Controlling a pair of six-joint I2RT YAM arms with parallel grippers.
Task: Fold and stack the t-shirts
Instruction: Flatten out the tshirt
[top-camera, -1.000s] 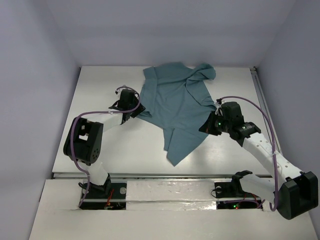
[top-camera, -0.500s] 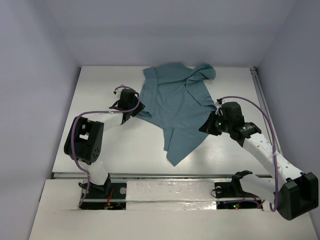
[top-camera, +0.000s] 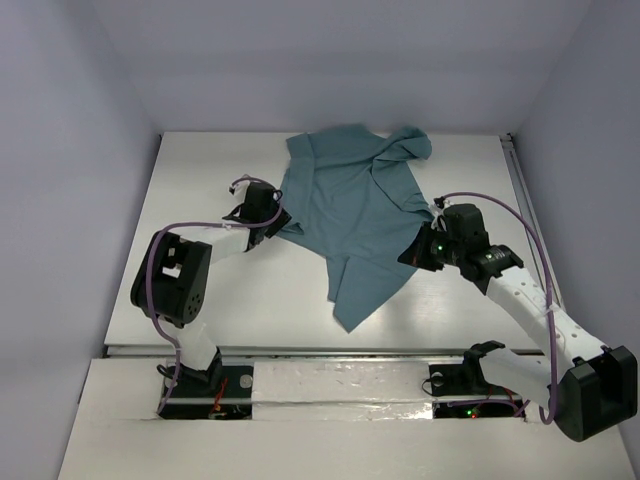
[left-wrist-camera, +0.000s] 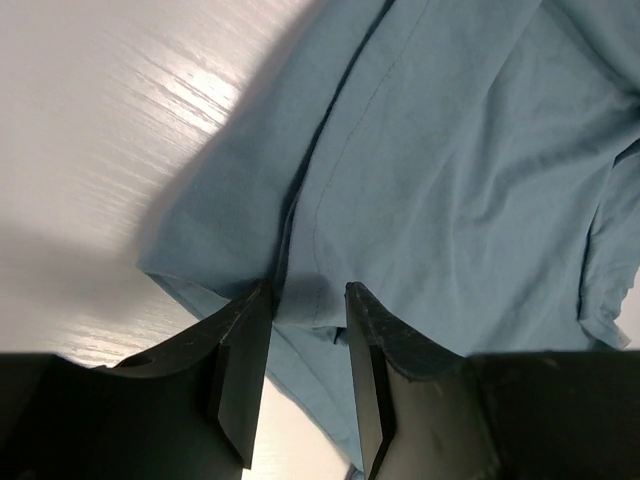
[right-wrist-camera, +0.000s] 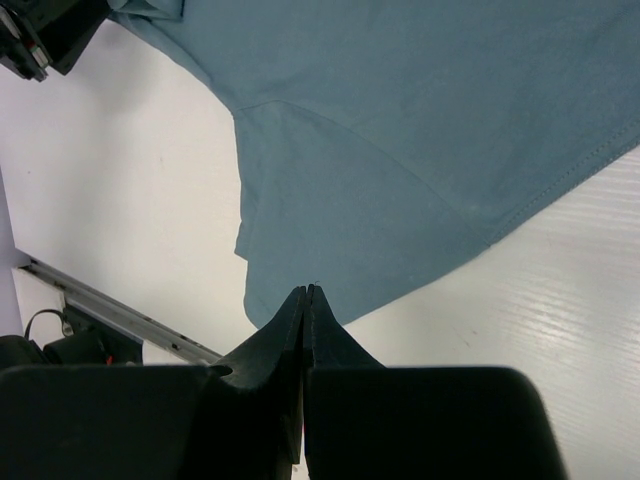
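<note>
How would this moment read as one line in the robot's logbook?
t-shirt: spread out, unfolded | left claw: open, straddling left edge | right claw: shut, hovering above right side

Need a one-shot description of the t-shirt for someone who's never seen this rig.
On the white table, look at the far half, between the left arm and right arm. The t-shirt lies there rumpled, one sleeve bunched at the far edge. It is the only soft, teal thing; its neighbours are hard black-and-white arms.

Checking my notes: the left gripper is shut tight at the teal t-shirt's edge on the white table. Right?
No: the left gripper is open, jaws apart, at the teal t-shirt's edge on the white table, as the left wrist view shows.
</note>
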